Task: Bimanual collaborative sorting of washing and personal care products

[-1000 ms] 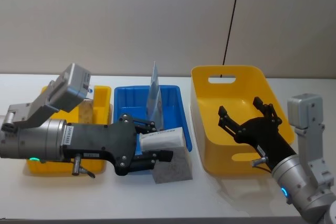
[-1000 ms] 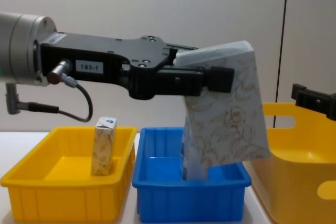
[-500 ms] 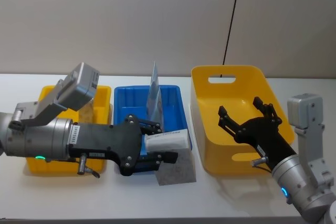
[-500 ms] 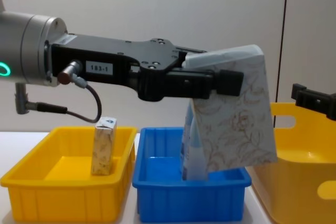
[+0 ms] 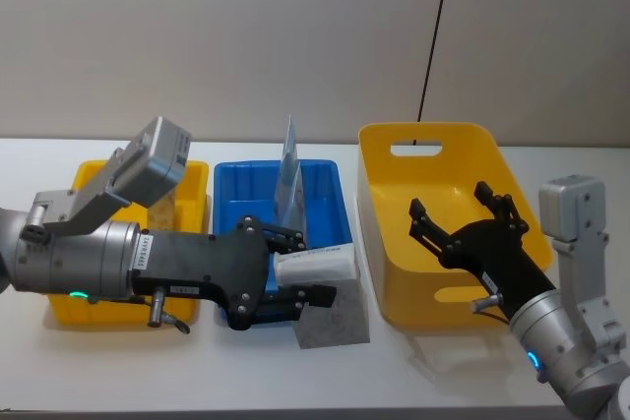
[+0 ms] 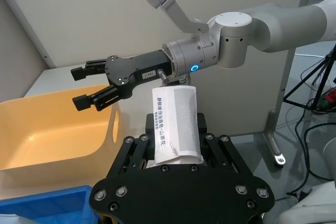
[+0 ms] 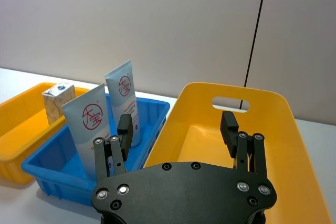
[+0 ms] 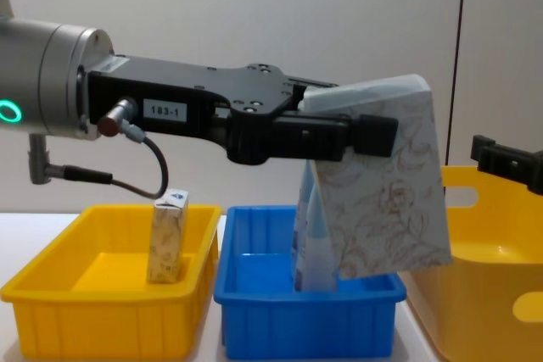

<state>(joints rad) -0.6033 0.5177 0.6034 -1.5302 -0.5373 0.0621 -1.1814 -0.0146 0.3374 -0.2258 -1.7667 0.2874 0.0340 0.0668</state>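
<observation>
Left: yellow plastic tray (image 8: 110, 320), small carton (image 8: 168, 236) standing inside.
Middle: blue plastic tray (image 8: 305, 328), slim pale-blue tubes (image 7: 85, 124) upright inside.
Right: large yellow plastic basket (image 5: 463, 159) under right gripper (image 5: 448, 199).
Over blue tray's near-right corner: whitish soft pack (image 8: 386, 201) in left gripper (image 5: 313, 265).

Looks like a robotics lab or test bay, probably: plain grey partition walls (image 5: 246, 36), a black seam (image 5: 436, 36) running down one, a white table (image 5: 413, 366) with coloured plastic bins (image 5: 224, 179), loose cables (image 6: 307, 124) on the floor (image 6: 257, 150) beside a metal stand foot (image 6: 274, 142).

The left claw (image 8: 373, 135) is showing black screw-studded plates, a "183-1" label (image 8: 165, 110) and a dark cable (image 8: 158, 167); its grey wrist (image 8: 61, 82) is glowing green.
</observation>
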